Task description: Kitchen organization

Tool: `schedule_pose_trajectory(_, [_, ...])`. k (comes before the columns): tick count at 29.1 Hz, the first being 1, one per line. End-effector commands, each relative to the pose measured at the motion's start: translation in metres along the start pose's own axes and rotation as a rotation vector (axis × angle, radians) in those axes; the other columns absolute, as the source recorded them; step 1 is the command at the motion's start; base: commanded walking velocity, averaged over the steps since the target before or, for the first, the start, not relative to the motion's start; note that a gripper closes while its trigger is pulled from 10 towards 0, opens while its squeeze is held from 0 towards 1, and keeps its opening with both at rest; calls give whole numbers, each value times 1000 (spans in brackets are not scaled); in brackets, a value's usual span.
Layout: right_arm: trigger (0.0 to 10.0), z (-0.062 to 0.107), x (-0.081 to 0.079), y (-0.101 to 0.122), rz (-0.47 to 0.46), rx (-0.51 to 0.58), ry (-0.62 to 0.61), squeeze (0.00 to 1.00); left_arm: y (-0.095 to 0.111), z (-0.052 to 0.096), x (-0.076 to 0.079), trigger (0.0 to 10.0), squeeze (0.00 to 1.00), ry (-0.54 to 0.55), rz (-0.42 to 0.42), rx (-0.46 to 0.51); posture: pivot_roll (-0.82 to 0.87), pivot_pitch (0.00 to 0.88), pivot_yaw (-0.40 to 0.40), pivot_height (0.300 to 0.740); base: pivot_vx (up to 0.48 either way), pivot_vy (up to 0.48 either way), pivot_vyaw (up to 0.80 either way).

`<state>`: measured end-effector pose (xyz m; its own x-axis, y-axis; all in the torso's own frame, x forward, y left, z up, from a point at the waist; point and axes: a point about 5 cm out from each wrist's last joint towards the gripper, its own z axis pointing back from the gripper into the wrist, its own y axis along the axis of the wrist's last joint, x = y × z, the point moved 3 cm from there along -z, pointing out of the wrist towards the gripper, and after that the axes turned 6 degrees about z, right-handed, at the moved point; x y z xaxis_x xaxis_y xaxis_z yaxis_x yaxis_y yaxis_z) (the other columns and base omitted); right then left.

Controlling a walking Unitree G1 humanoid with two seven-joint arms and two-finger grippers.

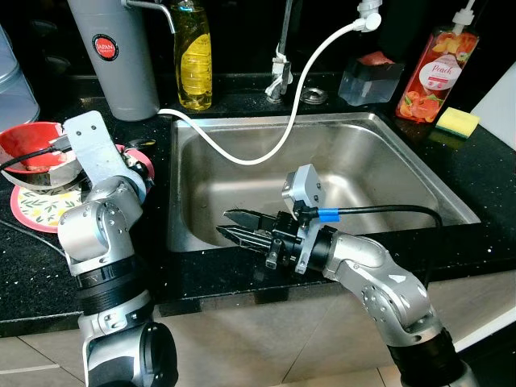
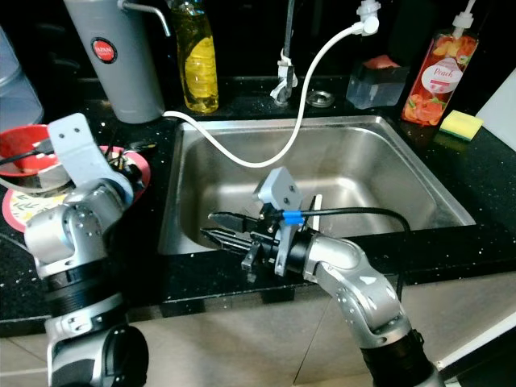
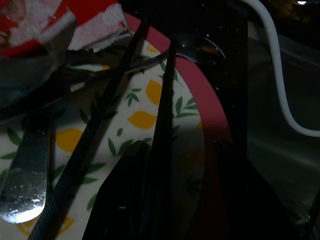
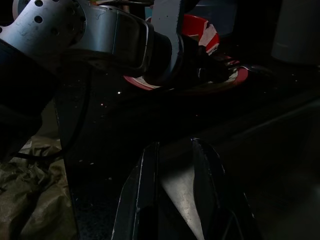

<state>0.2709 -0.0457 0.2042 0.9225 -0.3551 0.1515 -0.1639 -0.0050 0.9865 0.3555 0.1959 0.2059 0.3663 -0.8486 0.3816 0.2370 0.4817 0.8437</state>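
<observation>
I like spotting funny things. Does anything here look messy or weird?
Yes. A white hose droops from the tap area across the steel sink onto the black counter instead of hanging tidy. Dirty cutlery lies crisscross on the lemon-patterned plate, under a red bowl.

The sink (image 1: 242, 161) is seen in brushed stainless steel with a dull sheen, set into a glossy black speckled stone counter (image 1: 48, 274). A smooth white plastic hose (image 1: 266, 145) is draped into it. Clear plastic is shown by the yellow soap bottle (image 1: 193, 60); polished metal by the cutlery (image 3: 25, 185) on the glazed patterned plate (image 3: 145, 120).
</observation>
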Motion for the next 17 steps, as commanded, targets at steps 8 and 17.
schedule_pose_trajectory(8, [10000, 1, 0, 0, 3, 1, -9, 0, -5, -3, -5, 0, 0, 33, -15, -18, 107, 0, -27, 740, 0, 0, 0])
schedule_pose_trajectory(17, [10000, 1, 1, 0, 4, 0, -9, 0, 27, 4, 6, 0, 0, 17, -126, 172, 105, 0, -28, 740, 0, 0, 0])
